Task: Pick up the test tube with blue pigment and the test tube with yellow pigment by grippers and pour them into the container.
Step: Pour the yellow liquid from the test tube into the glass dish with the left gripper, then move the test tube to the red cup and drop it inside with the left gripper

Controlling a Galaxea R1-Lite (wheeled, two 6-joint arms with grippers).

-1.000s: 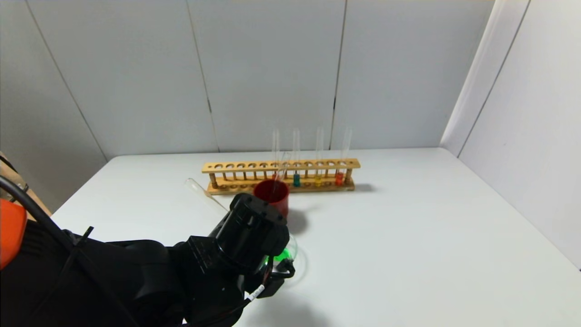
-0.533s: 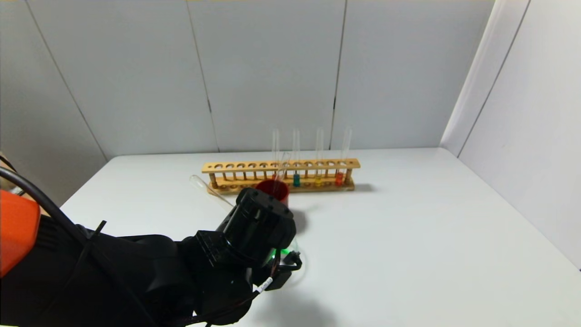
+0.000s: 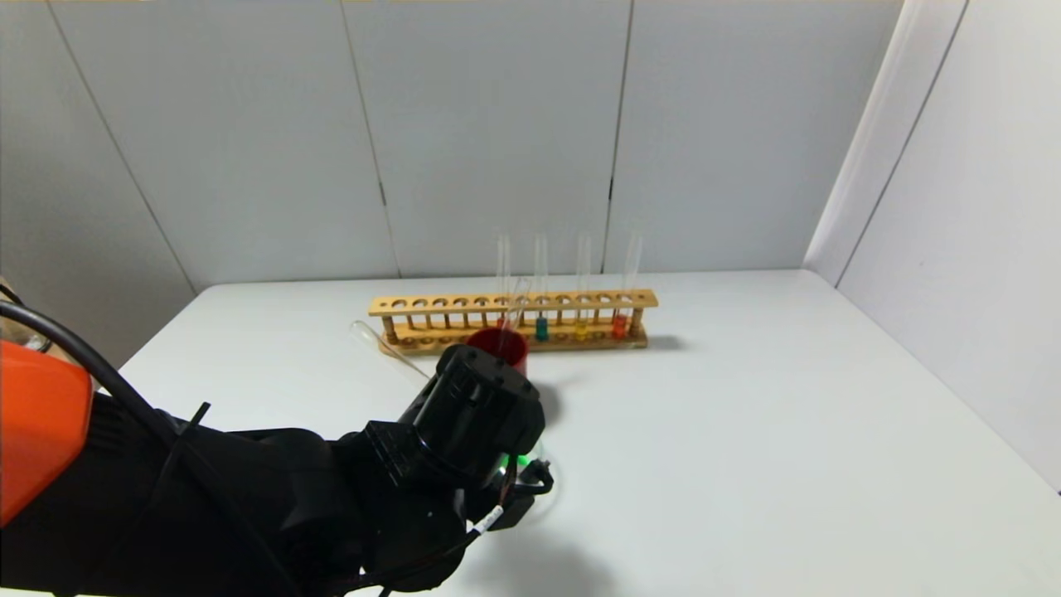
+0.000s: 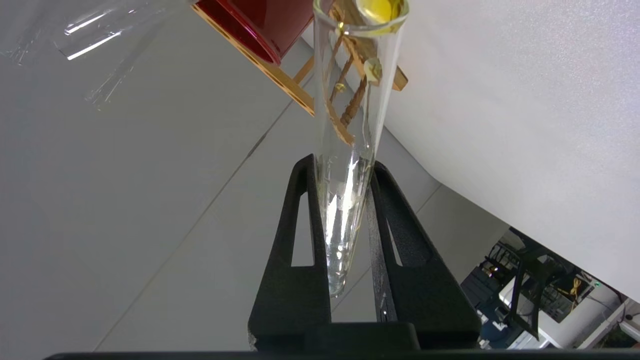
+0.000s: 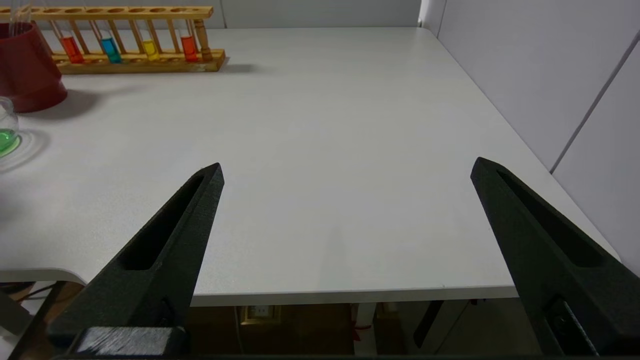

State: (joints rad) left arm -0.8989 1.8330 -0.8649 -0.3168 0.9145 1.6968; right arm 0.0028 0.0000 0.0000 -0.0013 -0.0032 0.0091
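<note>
My left gripper is shut on the test tube with yellow pigment, held tilted, with yellow liquid pooled at its mouth. In the head view its closed end sticks up to the left behind my left wrist, which hides the fingers. The container, a clear beaker holding green liquid, is mostly hidden under that wrist; it also shows in the right wrist view. The test tube with blue pigment stands in the wooden rack. My right gripper is open and empty over the table's near edge.
A dark-red cup with an empty tube leaning in it stands between the rack and the beaker. The rack also holds tubes with red, yellow and orange liquid. White walls stand behind and to the right.
My left wrist has shifted a little to the right and away with the tube, covering more of the beaker. The right arm has not moved.
</note>
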